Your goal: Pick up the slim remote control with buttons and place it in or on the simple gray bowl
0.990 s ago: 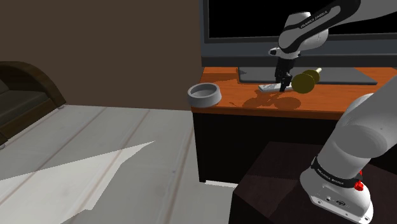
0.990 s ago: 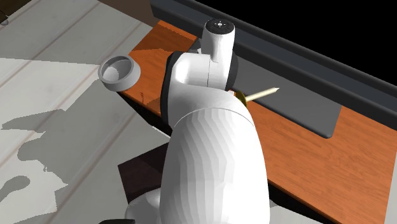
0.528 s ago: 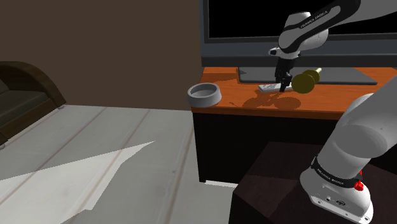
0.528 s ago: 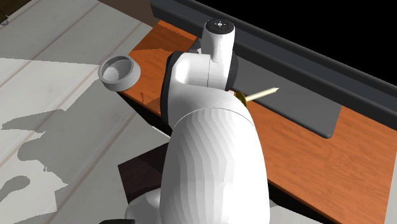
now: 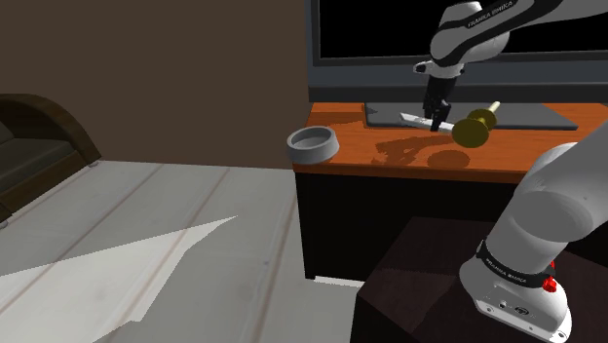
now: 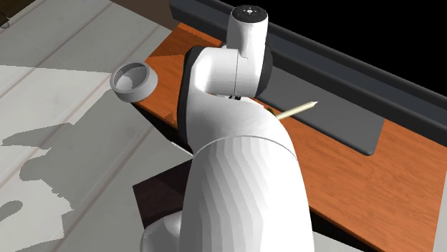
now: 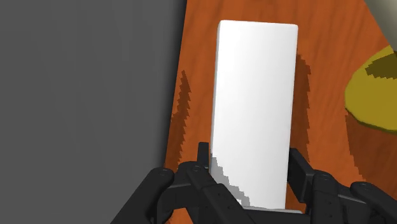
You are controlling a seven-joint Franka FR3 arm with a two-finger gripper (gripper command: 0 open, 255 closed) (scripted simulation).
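The remote [image 7: 254, 95] is drawn as a plain white slab, and my gripper [image 7: 250, 159] is shut on its near end, one black finger on each long side. In the shoulder view the gripper [image 5: 436, 123] holds the remote [image 5: 415, 118] a little above the orange-brown tabletop [image 5: 390, 156], and their shadow falls below it. The grey bowl [image 5: 312, 144] stands at the table's corner, well toward the shoulder view's left of the gripper, and it holds nothing. From the second exterior view the bowl [image 6: 134, 79] sits past the table's left end.
A yellow-olive rounded object with a pale stick [image 5: 475, 127] lies just right of the gripper. Behind it, the dark grey TV foot [image 5: 526, 115] carries the black screen [image 5: 390, 29]. The table's front edge drops to the floor [image 5: 146, 244]. My stand [image 5: 419, 292] is at the lower right.
The gripper has risen from the tabletop with the remote clasped in it, and the arm's upper links have moved up as well. The bowl has stayed put, and the yellow object has shifted slightly to the shoulder view's right.
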